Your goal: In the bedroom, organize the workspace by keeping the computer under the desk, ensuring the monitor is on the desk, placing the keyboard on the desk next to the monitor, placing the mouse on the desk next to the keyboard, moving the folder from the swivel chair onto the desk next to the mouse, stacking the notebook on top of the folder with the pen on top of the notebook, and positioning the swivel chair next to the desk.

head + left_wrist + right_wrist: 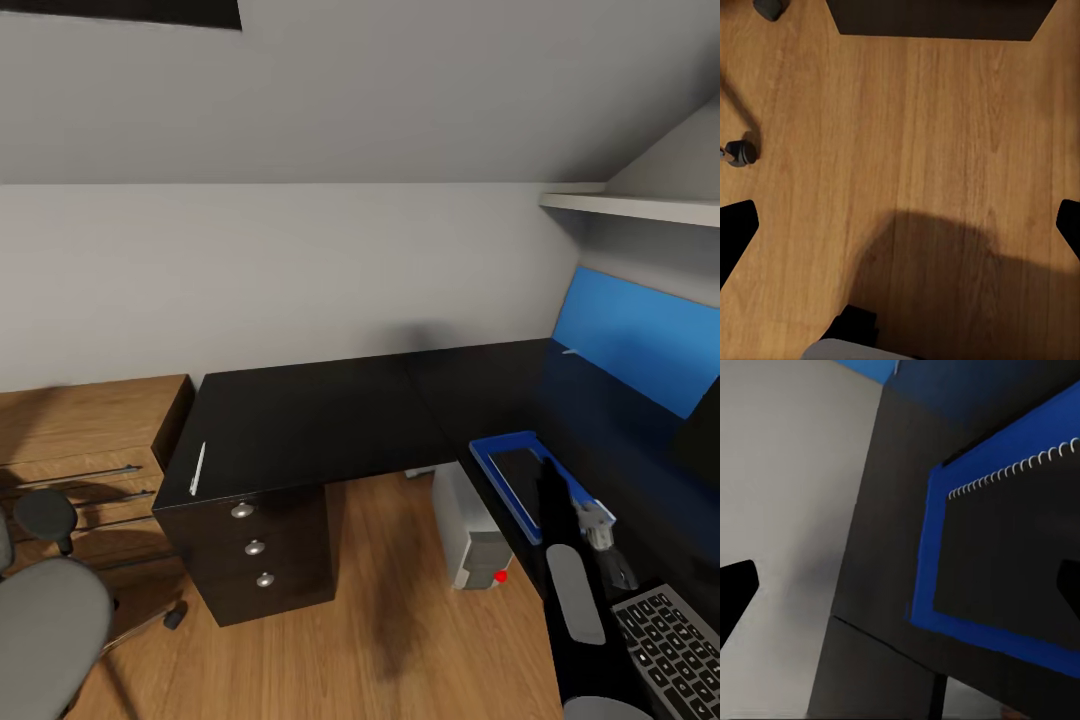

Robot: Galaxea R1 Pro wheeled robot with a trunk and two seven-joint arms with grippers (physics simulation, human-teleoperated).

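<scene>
The black L-shaped desk (300, 420) fills the middle of the head view. A blue folder (487, 452) lies on its right wing, with a dark spiral-bound notebook (518, 478) flat on top; both appear close up, folder (922, 585) and notebook (1012, 555). My right gripper (548, 485) hovers over them, open and empty (900, 592). The thin whitish pen (197, 468) lies at the desk's left edge above the drawers. The keyboard (672, 650) sits at the near right, the monitor (700, 440) at the right border. The grey computer (472, 535) stands under the desk. The swivel chair (50, 620) is at lower left. My left gripper (900, 225) is open above the floor.
A light wooden drawer unit (90, 440) stands left of the desk. A blue wall panel (630, 350) and a white shelf (640, 205) sit above the right wing. A chair castor (742, 154) and the desk's drawer block (937, 19) border the wooden floor (907, 135).
</scene>
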